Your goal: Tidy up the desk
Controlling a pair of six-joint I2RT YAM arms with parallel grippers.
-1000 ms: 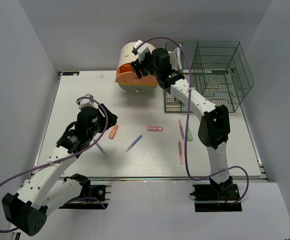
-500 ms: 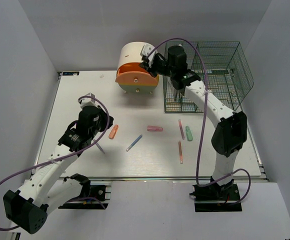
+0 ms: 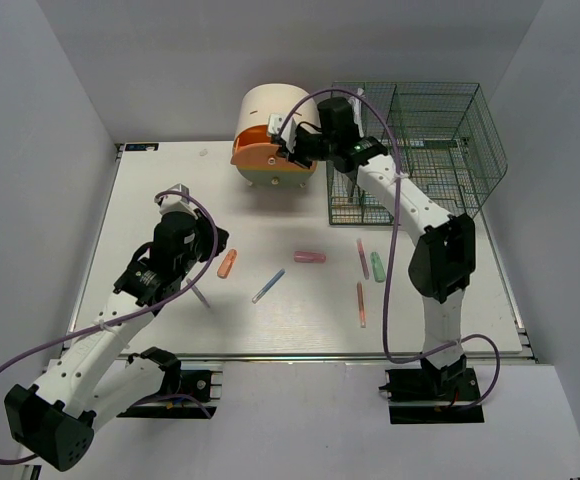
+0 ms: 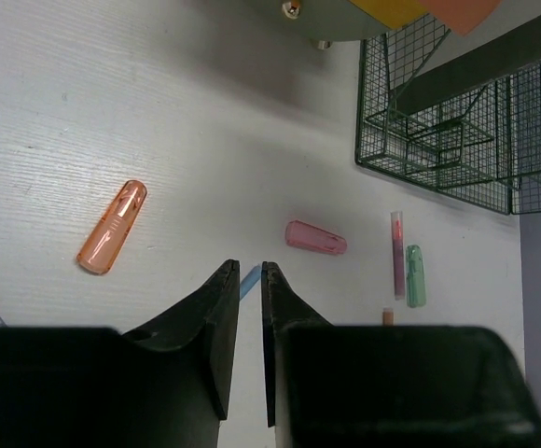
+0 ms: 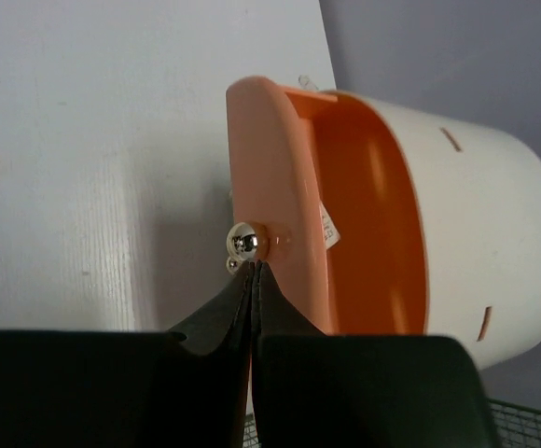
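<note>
The white desk (image 3: 300, 215) carries a cream drawer box (image 3: 265, 105) at the back, its orange drawer (image 5: 364, 224) pulled out. My right gripper (image 5: 254, 266) is shut, its tips touching the underside of the drawer's silver knob (image 5: 244, 241) and clamping nothing. In the top view it (image 3: 285, 140) sits at the drawer front. My left gripper (image 4: 249, 268) hovers over the desk's left half, jaws a narrow gap apart with nothing between. A blue pen (image 4: 249, 280) lies just beyond its tips.
An orange cap (image 3: 227, 263), a pink cap (image 3: 310, 257), a pink pen (image 3: 362, 257), a green cap (image 3: 378, 266) and an orange pen (image 3: 360, 304) lie mid-desk. A green mesh organizer (image 3: 420, 150) stands back right. A thin grey stick (image 3: 201, 295) lies by the left arm.
Both grippers have closed down from wide open. The right one swung away from the box top and came to the drawer knob. The left arm barely moved.
</note>
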